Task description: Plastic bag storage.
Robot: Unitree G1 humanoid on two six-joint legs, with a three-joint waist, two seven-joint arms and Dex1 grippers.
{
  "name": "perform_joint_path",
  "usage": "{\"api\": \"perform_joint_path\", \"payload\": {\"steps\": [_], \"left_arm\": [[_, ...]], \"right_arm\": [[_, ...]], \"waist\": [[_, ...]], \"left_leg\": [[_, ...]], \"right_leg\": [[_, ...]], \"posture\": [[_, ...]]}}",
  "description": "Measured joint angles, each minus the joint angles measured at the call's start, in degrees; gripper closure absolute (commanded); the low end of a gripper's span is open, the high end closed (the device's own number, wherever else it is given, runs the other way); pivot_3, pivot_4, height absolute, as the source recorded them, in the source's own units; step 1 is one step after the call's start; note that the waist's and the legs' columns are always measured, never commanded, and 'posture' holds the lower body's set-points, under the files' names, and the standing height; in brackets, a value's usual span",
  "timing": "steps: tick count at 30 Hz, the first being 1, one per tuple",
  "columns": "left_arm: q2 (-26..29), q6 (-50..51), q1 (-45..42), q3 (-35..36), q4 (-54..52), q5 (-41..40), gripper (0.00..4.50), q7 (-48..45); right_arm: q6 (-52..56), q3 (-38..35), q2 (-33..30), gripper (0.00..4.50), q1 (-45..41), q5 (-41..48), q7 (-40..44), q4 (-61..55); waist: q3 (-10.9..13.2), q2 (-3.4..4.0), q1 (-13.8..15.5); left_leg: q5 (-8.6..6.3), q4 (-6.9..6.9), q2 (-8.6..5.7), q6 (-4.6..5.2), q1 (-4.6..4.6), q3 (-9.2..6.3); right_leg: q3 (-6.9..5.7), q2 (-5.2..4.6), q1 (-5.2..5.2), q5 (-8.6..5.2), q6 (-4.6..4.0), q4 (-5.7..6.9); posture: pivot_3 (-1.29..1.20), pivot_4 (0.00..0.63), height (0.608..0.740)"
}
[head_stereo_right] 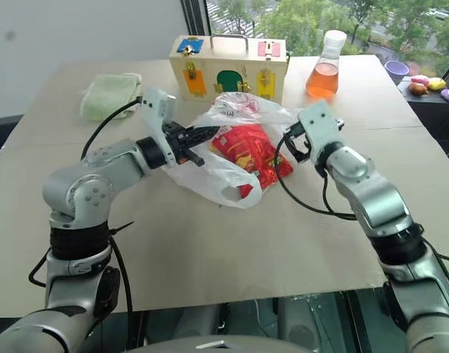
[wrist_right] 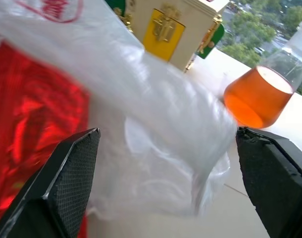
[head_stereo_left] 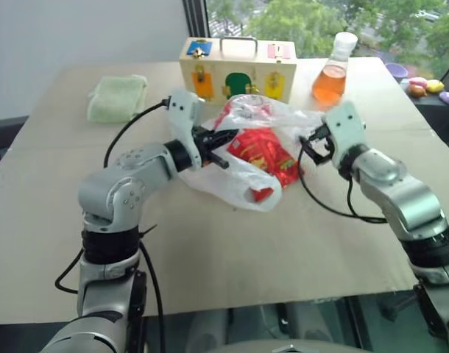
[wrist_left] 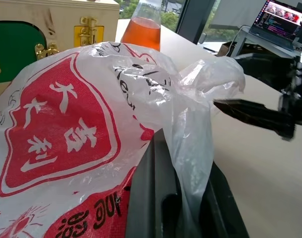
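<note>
While clamped on the plastic bag (head_stereo_left: 243, 158) mid-table before the wooden box (head_stereo_left: 238, 68) — left gripper (head_stereo_left: 218, 140); right gripper (head_stereo_left: 314, 143) spread wide beside it. Gathering step — next, likely pinching the far edge.

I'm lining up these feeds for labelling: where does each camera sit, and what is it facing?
Head pair: forward and down over the table; both arms show.
Left wrist: along the left gripper, shut on the plastic bag.
Right wrist: between the open right gripper fingers, at the bag.
Shared: bag, wooden box, orange flask.
</note>
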Motion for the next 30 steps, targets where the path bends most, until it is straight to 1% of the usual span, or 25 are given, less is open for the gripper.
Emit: {"api": "perform_joint_path", "payload": {"steps": [3, 5, 6, 7, 8, 9, 11, 12, 13, 14, 15, 16, 17, 18, 19, 21, 22, 25, 26, 27, 29, 30], "left_arm": [[0.7, -0.7, 0.2, -0.2, -0.3, 0.1, 4.5, -0.4], [0.9, -0.9, 0.6, -0.2, -0.4, 0.1, 4.5, -0.5], [0.9, -1.5, 1.1, -0.2, -0.4, 0.1, 4.5, -0.8], [0.9, -1.9, 1.2, -0.2, -0.5, 0.1, 4.5, -1.2], [1.0, -2.7, 1.5, -0.2, -0.6, 0.0, 4.5, -2.2], [1.3, -3.0, 1.6, -0.2, -0.8, -0.2, 4.25, -2.8], [0.8, 1.9, 2.0, 5.0, -0.6, -10.6, 3.71, -4.7], [1.0, 3.9, 2.0, 7.3, -0.3, -14.6, 3.4, -5.1], [2.4, 7.8, 2.1, 10.8, 0.8, -21.9, 2.85, -5.5], [4.5, 11.0, 2.5, 13.4, 1.8, -27.8, 2.52, -5.6], [6.5, 13.3, 3.0, 15.3, 2.6, -32.5, 1.97, -5.6], [10.0, 16.1, 4.5, 16.5, 3.1, -39.1, 1.57, -6.4], [11.4, 17.3, 5.1, 16.7, 3.1, -41.5, 1.57, -6.8], [15.1, 19.3, 7.3, 16.8, 2.3, -45.6, 1.57, -9.0], [18.0, 21.2, 9.2, 16.4, 0.6, -47.9, 1.57, -11.1], [21.2, 22.4, 12.0, 14.8, -3.1, -49.3, 1.57, -14.0], [21.6, 22.5, 12.6, 13.8, -4.2, -49.6, 1.57, -14.6], [21.6, 21.6, 14.6, 9.2, -7.4, -47.8, 1.57, -14.3], [20.9, 20.7, 15.1, 6.7, -8.7, -45.2, 1.57, -13.2], [19.6, 19.7, 15.3, 4.4, -9.4, -43.0, 1.57, -12.1], [14.8, 16.8, 14.5, 0.7, -9.2, -38.8, 1.57, -9.1], [13.5, 16.0, 13.9, -0.8, -9.0, -37.3, 1.57, -8.3]], "right_arm": [[-1.4, -0.6, 0.3, 2.47, -0.7, -2.4, 1.4, 4.9], [-2.1, -1.6, 0.3, 3.49, -0.7, -3.5, 2.3, 6.1], [-2.4, -2.3, 0.4, 4.07, -0.7, -4.0, 2.8, 6.2], [-2.5, -2.6, 0.4, 4.47, -0.7, -4.2, 3.1, 6.2], [-2.6, -2.8, 0.4, 4.47, -0.7, -4.5, 3.7, 6.1], [-2.6, -2.9, 0.4, 4.49, -0.7, -4.5, 3.9, 5.9], [-2.1, -3.9, 0.8, 4.5, -0.3, -4.6, 4.8, 4.8], [-2.0, -4.3, 1.0, 4.5, -0.1, -4.6, 4.8, 4.2], [-1.3, -4.9, 1.4, 4.5, 0.1, -4.6, 4.9, 3.0], [-0.8, -5.2, 1.5, 4.5, 0.4, -4.6, 5.0, 2.1], [-0.3, -5.4, 1.6, 4.5, 0.7, -4.6, 5.1, 1.6], [0.5, -5.6, 2.0, 4.5, 1.1, -4.6, 5.3, 1.1], [0.7, -5.7, 2.0, 4.5, 1.3, -4.6, 5.4, 0.8], [1.7, -6.0, 2.7, 4.5, 1.5, -4.6, 5.5, 0.4], [2.2, -6.2, 2.8, 4.5, 2.0, -4.7, 5.6, -0.2], [3.5, -6.2, 3.3, 4.5, 2.0, -4.8, 5.9, -0.6], [4.0, -6.2, 3.6, 4.5, 2.1, -4.9, 5.9, -1.0], [5.5, -6.2, 4.2, 4.5, 2.2, -5.2, 6.0, -2.7], [6.4, -6.4, 4.2, 4.5, 2.3, -5.5, 5.9, -3.2], [7.0, -6.5, 4.4, 4.5, 2.4, -5.6, 5.9, -3.6], [8.5, -6.8, 4.9, 4.5, 2.7, -5.8, 5.8, -4.7], [9.0, -6.8, 5.1, 4.5, 2.8, -5.9, 5.7, -5.0]], "waist": [[0.0, 0.0, 0.2], [0.0, 0.0, 0.2], [0.0, 0.0, 0.1], [0.0, 0.0, 0.1], [0.0, 0.0, 0.1], [0.0, 0.0, 0.1], [0.0, 0.01, -0.2], [0.0, 0.01, -0.3], [0.0, 0.02, -0.5], [0.0, 0.02, -0.6], [0.0, 0.02, -0.6], [0.0, 0.02, -0.6], [0.0, 0.02, -0.5], [0.0, 0.02, -0.5], [0.0, 0.02, -0.5], [0.0, 0.02, -0.1], [0.0, 0.02, 0.2], [0.0, 0.03, 0.3], [0.0, 0.04, 0.3], [0.0, 0.04, 0.3], [0.0, 0.03, 0.3], [0.0, 0.03, 0.4]], "left_leg": [[0.0, -0.01, -0.04, 0.0, -0.06, 0.0], [-0.01, -0.05, -0.05, 0.0, -0.06, 0.01], [-0.01, -0.09, -0.05, 0.0, -0.06, 0.01], [-0.01, -0.1, -0.04, 0.0, -0.06, 0.0], [-0.01, -0.11, -0.04, 0.0, -0.05, 0.0], [-0.01, -0.11, -0.04, 0.0, -0.04, 0.0], [-0.01, -0.11, -0.02, 0.0, -0.04, -0.01], [-0.01, -0.11, -0.01, 0.0, -0.03, -0.01], [-0.01, -0.11, 0.01, 0.01, 0.0, -0.02], [-0.01, -0.11, 0.04, 0.01, 0.01, -0.03], [-0.01, -0.11, 0.05, 0.01, 0.04, -0.04], [-0.01, -0.11, 0.05, 0.01, 0.04, -0.04], [-0.01, -0.11, 0.04, 0.01, 0.04, -0.04], [-0.01, -0.11, 0.02, 0.01, 0.03, -0.04], [-0.01, -0.11, 0.0, 0.01, 0.04, -0.02], [-0.01, -0.11, -0.03, 0.01, 0.04, -0.03], [-0.01, -0.11, -0.04, 0.01, 0.04, -0.04], [0.0, -0.1, -0.03, 0.0, 0.08, -0.06], [0.0, -0.1, -0.03, 0.0, 0.09, -0.05], [0.0, -0.1, -0.03, 0.0, 0.09, -0.04], [0.0, -0.1, -0.03, -0.01, 0.09, -0.05], [0.0, -0.1, -0.03, -0.01, 0.08, -0.05]], "right_leg": [[-0.02, -0.07, -0.01, 0.0, 0.01, -0.06], [-0.02, -0.1, -0.02, 0.0, 0.01, -0.08], [-0.02, -0.1, -0.05, 0.0, 0.01, -0.07], [-0.02, -0.09, -0.05, 0.0, 0.01, -0.06], [-0.03, -0.08, -0.06, 0.0, 0.0, -0.05], [-0.04, -0.08, -0.06, 0.0, 0.0, -0.04], [-0.03, -0.08, -0.08, 0.0, 0.0, 0.0], [-0.04, -0.07, -0.08, 0.0, 0.0, 0.01], [-0.03, -0.05, -0.09, 0.0, 0.0, 0.05], [-0.03, -0.01, -0.09, -0.01, 0.0, 0.06], [-0.04, 0.0, -0.08, -0.01, 0.0, 0.09], [-0.04, 0.0, -0.09, -0.01, -0.01, 0.1], [-0.04, -0.01, -0.08, -0.01, -0.01, 0.1], [-0.03, -0.02, -0.09, -0.01, 0.0, 0.11], [-0.02, -0.03, -0.08, -0.01, 0.0, 0.11], [-0.03, -0.07, -0.05, -0.01, 0.0, 0.09], [-0.04, -0.07, -0.05, -0.01, 0.0, 0.09], [-0.05, -0.05, -0.02, -0.01, -0.01, 0.09], [-0.04, -0.05, -0.01, -0.01, -0.01, 0.09], [-0.04, -0.05, -0.01, -0.01, -0.01, 0.09], [-0.04, -0.04, -0.01, -0.01, -0.01, 0.09], [-0.04, -0.04, -0.01, -0.01, -0.02, 0.09]], "posture": [[0.0, 0.15, 0.74], [0.0, 0.15, 0.74], [0.0, 0.15, 0.74], [0.0, 0.15, 0.74], [0.0, 0.15, 0.74], [0.0, 0.15, 0.74], [0.0, 0.15, 0.74], [0.0, 0.15, 0.74], [0.0, 0.15, 0.74], [0.0, 0.15, 0.74], [0.0, 0.15, 0.74], [0.0, 0.15, 0.74], [0.0, 0.15, 0.74], [0.0, 0.15, 0.74], [0.0, 0.15, 0.74], [0.0, 0.15, 0.74], [0.0, 0.15, 0.74], [0.0, 0.15, 0.74], [0.0, 0.15, 0.74], [0.0, 0.15, 0.74], [0.0, 0.15, 0.74], [0.0, 0.15, 0.74]]}}
